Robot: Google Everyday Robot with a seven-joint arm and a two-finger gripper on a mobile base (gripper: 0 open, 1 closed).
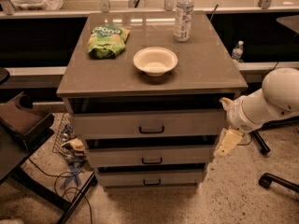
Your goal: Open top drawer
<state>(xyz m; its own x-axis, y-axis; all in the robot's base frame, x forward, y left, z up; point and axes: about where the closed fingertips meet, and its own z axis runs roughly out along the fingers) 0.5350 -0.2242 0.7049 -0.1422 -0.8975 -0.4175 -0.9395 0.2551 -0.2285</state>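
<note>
In the camera view, a grey cabinet (117, 78) stands in the middle. The top drawer (187, 124) is just under its top, and looks shut or nearly shut. Its small dark handle (152, 130) is in the middle of the front.

The gripper (229, 142) hangs at the cabinet's right edge, at about 3 o'clock from that handle and well apart from it. It is open. It holds nothing.

The gripper is about level with the top drawer. It might catch the second drawer's handle by mistake, or bump the cabinet's side on the way in.

A bowl (155, 60), a chip bag (108, 41) and a tall bottle (183, 13) sit on top. A hard pull could tip the bottle.
</note>
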